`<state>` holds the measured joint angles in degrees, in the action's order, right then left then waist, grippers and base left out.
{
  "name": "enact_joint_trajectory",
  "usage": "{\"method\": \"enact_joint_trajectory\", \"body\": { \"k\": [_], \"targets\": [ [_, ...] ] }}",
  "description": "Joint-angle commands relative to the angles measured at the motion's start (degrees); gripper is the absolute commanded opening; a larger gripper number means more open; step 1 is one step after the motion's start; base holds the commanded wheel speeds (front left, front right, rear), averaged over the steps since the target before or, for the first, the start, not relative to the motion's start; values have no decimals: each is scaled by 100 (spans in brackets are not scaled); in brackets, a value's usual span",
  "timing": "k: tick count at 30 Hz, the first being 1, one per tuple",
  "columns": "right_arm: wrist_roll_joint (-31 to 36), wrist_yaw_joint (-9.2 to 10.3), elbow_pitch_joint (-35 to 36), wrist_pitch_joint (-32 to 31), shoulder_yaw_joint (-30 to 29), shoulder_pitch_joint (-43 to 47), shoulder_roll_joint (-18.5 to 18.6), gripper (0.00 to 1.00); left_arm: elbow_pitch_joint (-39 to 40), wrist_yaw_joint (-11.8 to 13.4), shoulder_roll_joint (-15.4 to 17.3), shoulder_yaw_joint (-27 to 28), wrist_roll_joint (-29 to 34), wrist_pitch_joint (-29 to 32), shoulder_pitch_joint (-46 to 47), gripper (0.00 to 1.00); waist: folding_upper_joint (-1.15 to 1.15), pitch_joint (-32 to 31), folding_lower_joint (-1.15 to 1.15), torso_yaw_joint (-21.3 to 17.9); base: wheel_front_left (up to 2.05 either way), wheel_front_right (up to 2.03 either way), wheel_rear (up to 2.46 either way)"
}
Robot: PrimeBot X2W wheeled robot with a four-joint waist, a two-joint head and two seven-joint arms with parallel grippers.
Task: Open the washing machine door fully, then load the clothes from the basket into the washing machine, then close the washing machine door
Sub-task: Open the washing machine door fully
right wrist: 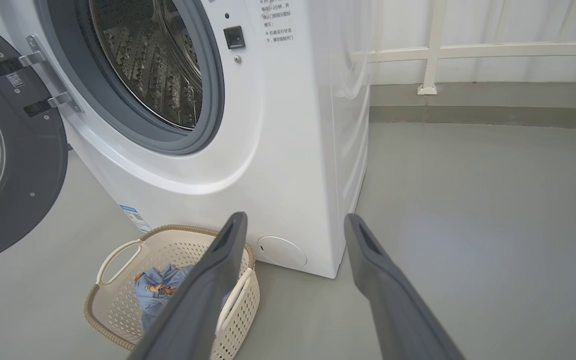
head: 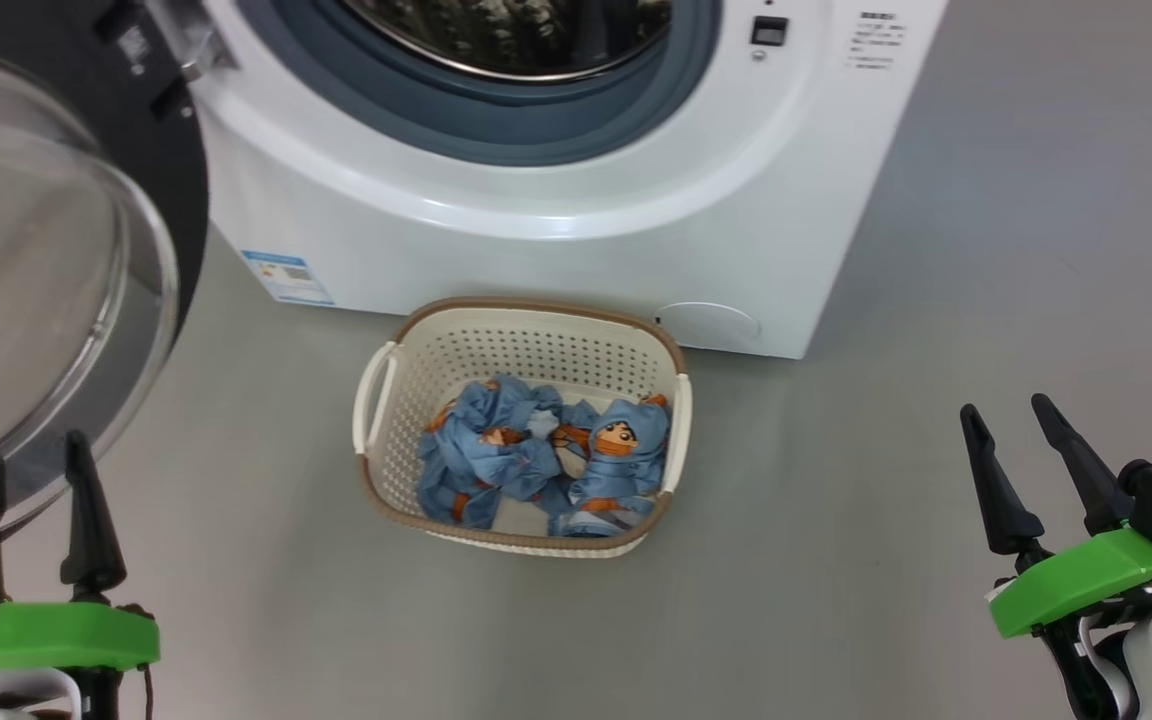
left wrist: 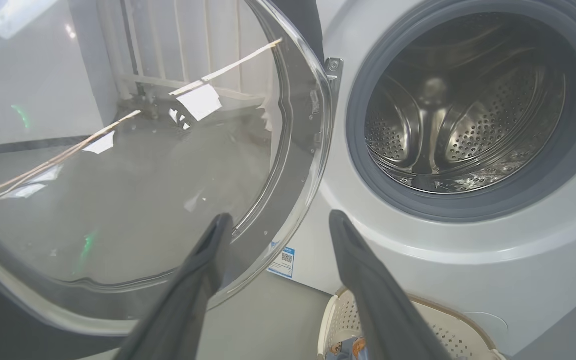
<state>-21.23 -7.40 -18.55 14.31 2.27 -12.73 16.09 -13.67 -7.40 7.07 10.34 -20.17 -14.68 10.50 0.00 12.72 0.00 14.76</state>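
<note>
The white washing machine [head: 536,250] stands ahead with its steel drum [left wrist: 463,125] exposed. Its door [head: 36,270], black-rimmed with a clear glass bowl, hangs swung out to the left. On the floor in front sits the cream basket [head: 526,345] holding the light blue clothes [head: 546,455] with cartoon faces. My left gripper [head: 31,470] is open at the lower left, just in front of the door glass, holding nothing. Low on the right, my right gripper [head: 1006,415] is also open and empty, well off to the right of the basket. The basket [right wrist: 118,300] and clothes [right wrist: 158,290] lie lower left in the right wrist view.
Grey floor [head: 836,560] spreads around the basket and to the right of the machine. A white railing and wall base [right wrist: 468,65] run behind the machine. A blue-and-white label [head: 286,275] marks the machine's lower left corner.
</note>
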Motion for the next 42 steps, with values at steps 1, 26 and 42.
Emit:
{"method": "enact_joint_trajectory", "body": {
  "k": [1, 26, 42],
  "targets": [
    [35, -9, 152, 69, 65, 15, 8, 100, 187, -9, 244, 126, -59, -32, 12, 100, 0, 20, 0, -234, 0, 0, 0],
    [59, -9, 263, 69, -92, 98, -240, 100, 368, -9, 687, -572, -353, -32, 19, 100, 0, 70, 0, -1475, 0, 0, 0],
    [59, -9, 264, 69, -113, 203, -256, 100, 228, -9, 710, -650, -415, -32, -32, 100, 0, -48, 0, -1578, 0, 0, 0]
  ]
}}
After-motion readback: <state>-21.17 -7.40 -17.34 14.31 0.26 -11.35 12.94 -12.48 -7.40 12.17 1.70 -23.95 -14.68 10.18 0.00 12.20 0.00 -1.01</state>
